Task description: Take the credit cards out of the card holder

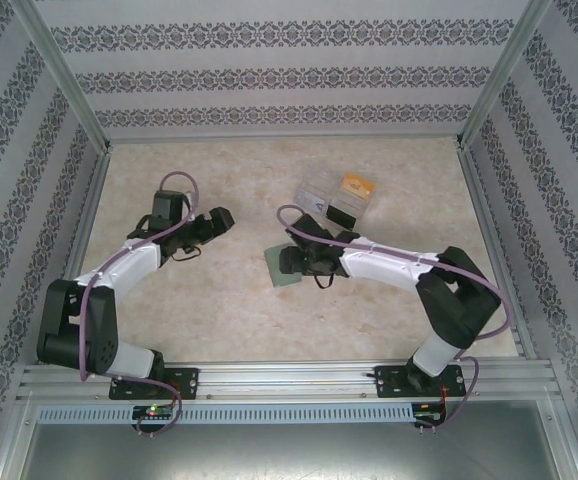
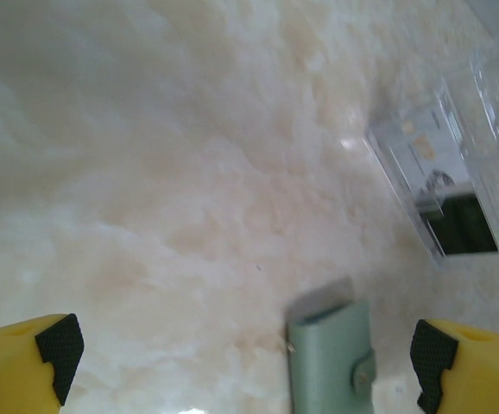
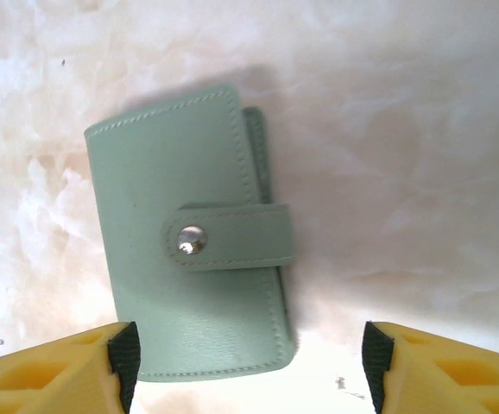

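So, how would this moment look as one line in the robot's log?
card holder: snapped shut, flat on table | right gripper: open, above it | left gripper: open, over table

Pale green card holder [image 3: 189, 259], closed, snap strap fastened, flat on the marbled table [image 3: 422, 129].

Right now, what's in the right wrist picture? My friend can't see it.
A pale green card holder lies snapped shut on a marbled white table. The right gripper is open above it, one yellow finger in each bottom corner.
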